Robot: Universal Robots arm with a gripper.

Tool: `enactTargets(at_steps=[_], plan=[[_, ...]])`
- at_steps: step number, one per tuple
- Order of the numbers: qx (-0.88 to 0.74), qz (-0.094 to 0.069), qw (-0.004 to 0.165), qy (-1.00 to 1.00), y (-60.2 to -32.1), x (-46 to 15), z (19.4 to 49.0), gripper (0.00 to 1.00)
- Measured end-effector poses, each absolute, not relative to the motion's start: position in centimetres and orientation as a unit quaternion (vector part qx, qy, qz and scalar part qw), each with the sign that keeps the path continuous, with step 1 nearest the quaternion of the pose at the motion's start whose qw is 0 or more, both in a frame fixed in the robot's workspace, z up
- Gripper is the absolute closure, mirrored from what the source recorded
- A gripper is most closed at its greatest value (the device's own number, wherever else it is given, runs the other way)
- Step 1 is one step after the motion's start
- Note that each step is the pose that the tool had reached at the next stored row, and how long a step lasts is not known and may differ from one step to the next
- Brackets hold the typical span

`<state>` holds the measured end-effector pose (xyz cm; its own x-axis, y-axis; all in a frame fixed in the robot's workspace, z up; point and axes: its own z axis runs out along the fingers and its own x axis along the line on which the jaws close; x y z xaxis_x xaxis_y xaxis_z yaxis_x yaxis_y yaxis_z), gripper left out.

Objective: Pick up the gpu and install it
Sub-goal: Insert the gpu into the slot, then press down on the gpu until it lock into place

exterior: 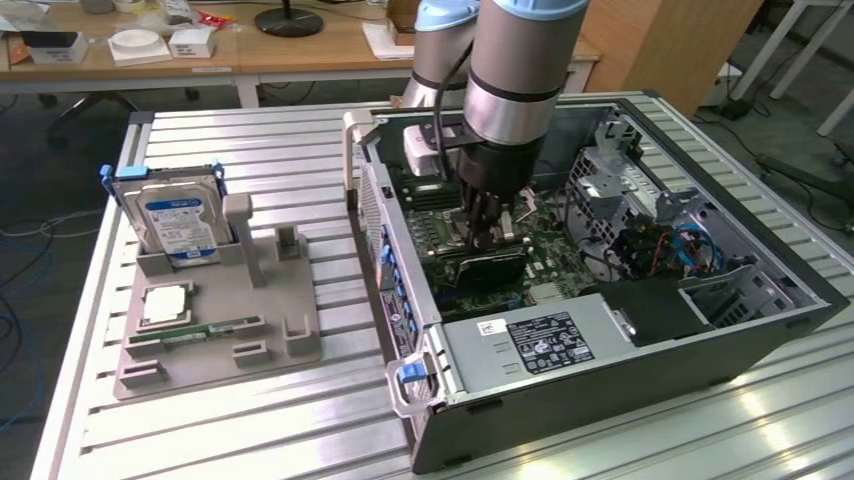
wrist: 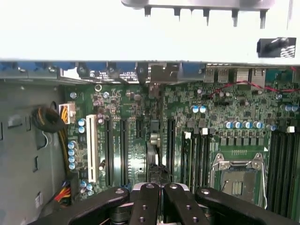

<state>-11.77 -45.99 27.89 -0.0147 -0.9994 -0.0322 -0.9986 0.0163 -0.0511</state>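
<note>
Inside the open case (exterior: 747,330), the tool (exterior: 483,232) is clamped on the gpu (exterior: 483,265), standing edge-down on the motherboard (wrist: 220,117). The hard drive (exterior: 174,220) sits in a tray (exterior: 267,330) on the tabletop (exterior: 214,440).

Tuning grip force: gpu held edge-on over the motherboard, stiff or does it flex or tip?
The gpu looks like a thin flat board, so probably stiff lengthwise. The gripper is shut on its thin top edge, so it may tip sideways if pushed. Likely light but fragile against the motherboard.
</note>
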Motion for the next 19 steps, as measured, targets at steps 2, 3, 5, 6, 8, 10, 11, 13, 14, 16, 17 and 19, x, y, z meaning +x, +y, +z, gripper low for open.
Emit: enactTargets(at_steps=[2,3,5,6,8,10,11,13,14,16,17,19], plan=[[-0.701,-0.007,0.029,0.712,-45.91,-11.80,27.89,0.90],[-0.701,-0.007,0.029,0.712,-45.91,-11.80,27.88,0.90],[-0.701,-0.007,0.029,0.712,-45.90,-11.80,27.89,0.90],[-0.701,-0.007,0.029,0.712,-45.90,-11.80,27.89,0.90],[-0.701,-0.007,0.029,0.712,-45.90,-11.80,27.89,0.90],[-0.701,-0.007,0.029,0.712,-45.87,-11.82,27.87,0.90],[-0.701,-0.007,0.029,0.712,-45.87,-11.82,27.87,0.90],[-0.701,-0.007,0.029,0.712,-45.87,-11.82,27.87,0.90],[-0.701,-0.007,0.029,0.712,-45.87,-11.82,27.87,0.90],[-0.701,-0.007,0.029,0.712,-45.87,-11.82,27.86,0.90],[-0.701,-0.007,0.029,0.712,-45.87,-11.82,27.86,0.90],[-0.701,-0.007,0.029,0.712,-45.87,-11.82,27.87,0.90]])
